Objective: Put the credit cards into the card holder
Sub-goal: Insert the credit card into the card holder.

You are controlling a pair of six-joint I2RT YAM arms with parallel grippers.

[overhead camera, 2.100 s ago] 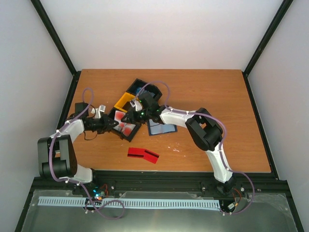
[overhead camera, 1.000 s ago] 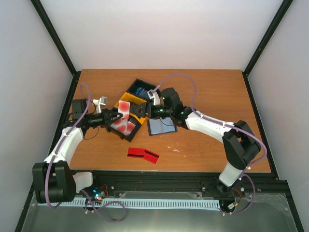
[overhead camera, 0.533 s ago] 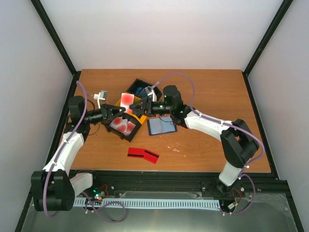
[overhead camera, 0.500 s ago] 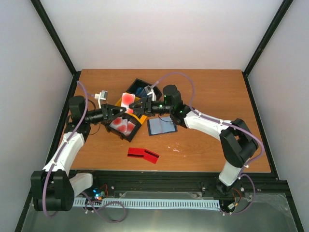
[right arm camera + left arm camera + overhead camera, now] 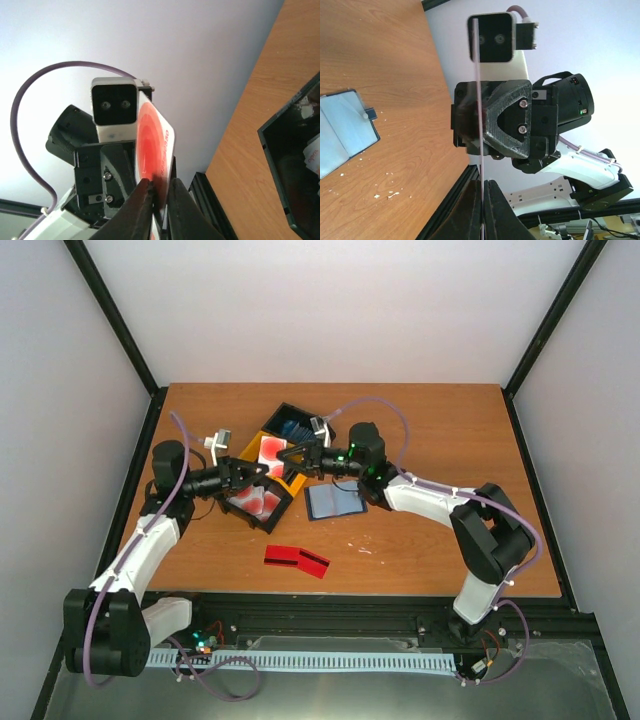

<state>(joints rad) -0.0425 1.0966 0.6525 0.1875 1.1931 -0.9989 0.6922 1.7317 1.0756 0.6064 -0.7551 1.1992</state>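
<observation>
A red and white credit card point(image 5: 270, 449) is held upright in the air between both grippers, above the bins. My left gripper point(image 5: 258, 472) is shut on its lower edge; in the left wrist view the card point(image 5: 478, 75) shows edge-on between the fingers of that gripper point(image 5: 483, 210). My right gripper point(image 5: 289, 455) grips the other edge; in the right wrist view the card point(image 5: 156, 140) sits between its jaws point(image 5: 159, 192). The card holder point(image 5: 335, 501) lies open on the table, light blue inside, and also shows in the left wrist view point(image 5: 340, 132). Another red card point(image 5: 296, 560) lies flat near the front.
A black bin point(image 5: 268, 528) under the grippers holds more red and white cards point(image 5: 258, 500). A yellow bin point(image 5: 291, 480) and a second black bin point(image 5: 290, 423) stand behind it. A black bin wall point(image 5: 290, 150) shows at the right of the right wrist view.
My left gripper lifted a card out of the black bin and held it up. My right gripper came in from the right and closed on the card's other edge.
</observation>
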